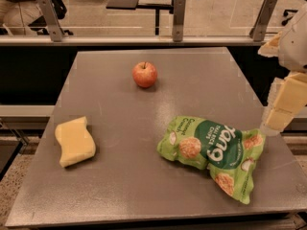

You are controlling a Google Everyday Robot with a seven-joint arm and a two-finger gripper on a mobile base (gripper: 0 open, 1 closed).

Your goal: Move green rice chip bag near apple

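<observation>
Hovering at the right edge of the bench [124,176], the hand [274,122] sits just beside the green rice chip bag [213,150], probably lining up a grasp; it is wide open. The bag lies flat at front right, well apart from the apple [145,74].

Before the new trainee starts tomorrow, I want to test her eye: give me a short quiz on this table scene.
1. True or false: the bag touches the apple.
2. Which lies at the picture's left on the table? A) sponge B) apple C) bag
3. Fill in: the tool hangs at the table's ____ edge as pictured, by the bag's corner.
Key: 1 false; 2 A; 3 right.
</observation>
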